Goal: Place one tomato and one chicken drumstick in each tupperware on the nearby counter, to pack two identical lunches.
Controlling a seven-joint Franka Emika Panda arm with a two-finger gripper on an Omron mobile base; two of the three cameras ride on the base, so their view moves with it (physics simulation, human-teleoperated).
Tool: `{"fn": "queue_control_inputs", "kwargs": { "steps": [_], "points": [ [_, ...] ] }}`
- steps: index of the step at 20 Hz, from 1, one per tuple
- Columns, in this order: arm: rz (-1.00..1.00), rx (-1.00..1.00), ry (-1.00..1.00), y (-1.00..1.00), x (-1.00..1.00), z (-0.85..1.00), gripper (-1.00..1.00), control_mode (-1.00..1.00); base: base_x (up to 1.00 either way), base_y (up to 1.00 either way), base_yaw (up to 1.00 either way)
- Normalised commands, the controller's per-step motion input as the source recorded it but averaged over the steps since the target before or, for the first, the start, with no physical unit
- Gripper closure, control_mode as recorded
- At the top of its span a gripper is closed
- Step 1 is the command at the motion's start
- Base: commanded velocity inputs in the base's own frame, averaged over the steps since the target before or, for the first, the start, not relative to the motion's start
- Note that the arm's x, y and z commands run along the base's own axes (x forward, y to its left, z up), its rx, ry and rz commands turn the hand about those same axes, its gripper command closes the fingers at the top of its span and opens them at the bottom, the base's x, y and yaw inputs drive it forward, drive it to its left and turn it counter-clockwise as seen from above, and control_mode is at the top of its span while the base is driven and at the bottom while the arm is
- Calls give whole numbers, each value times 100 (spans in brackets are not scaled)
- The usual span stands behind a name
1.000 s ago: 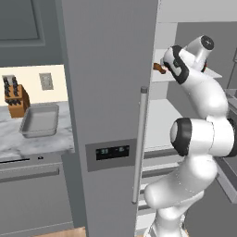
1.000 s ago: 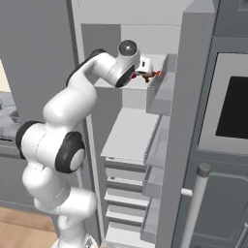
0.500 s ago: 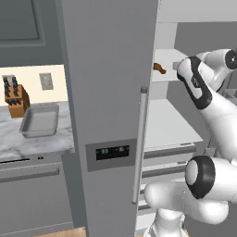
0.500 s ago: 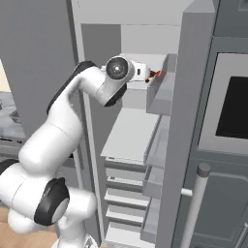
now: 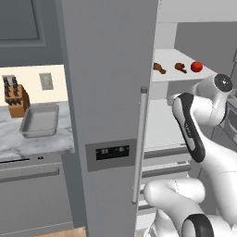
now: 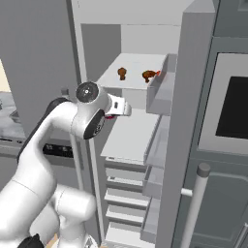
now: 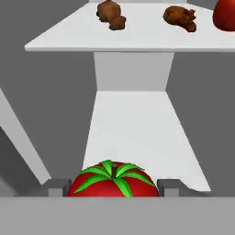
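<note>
Gripping a round red tomato with green leaves [image 7: 114,181] in the dark two-finger gripper [image 7: 113,188], inside the open fridge below the white shelf [image 7: 69,39]. Needing to carry it over to the shallow grey rectangular tupperware [image 5: 40,121] sitting on the marbled stone counter [image 5: 14,143].

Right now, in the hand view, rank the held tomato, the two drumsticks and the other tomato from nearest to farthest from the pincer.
1. Held tomato, between the fingers of the pincer.
2. The left drumstick and the right drumstick, both on the upper shelf, are too close to call.
3. Other tomato, at the shelf's far right.
</note>
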Motion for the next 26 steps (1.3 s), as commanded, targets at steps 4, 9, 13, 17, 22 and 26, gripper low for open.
{"fn": "queue_control_inputs", "kwargs": {
  "steps": [4, 9, 13, 17, 22, 26],
  "points": [
    [0, 0, 17, 20, -50, -50, 100, 100, -50, 35, 0],
    [0, 0, 0, 0, 0, 0, 100, 100, -94, 98, 4],
    [0, 0, 0, 0, 0, 0, 100, 100, -13, 100, 18],
    [0, 0, 0, 0, 0, 0, 100, 100, 43, 100, 7],
    [0, 0, 0, 0, 0, 0, 100, 100, 100, 97, -1],
    [0, 0, 0, 0, 0, 0, 100, 100, 100, 42, -9]
  ]
}}
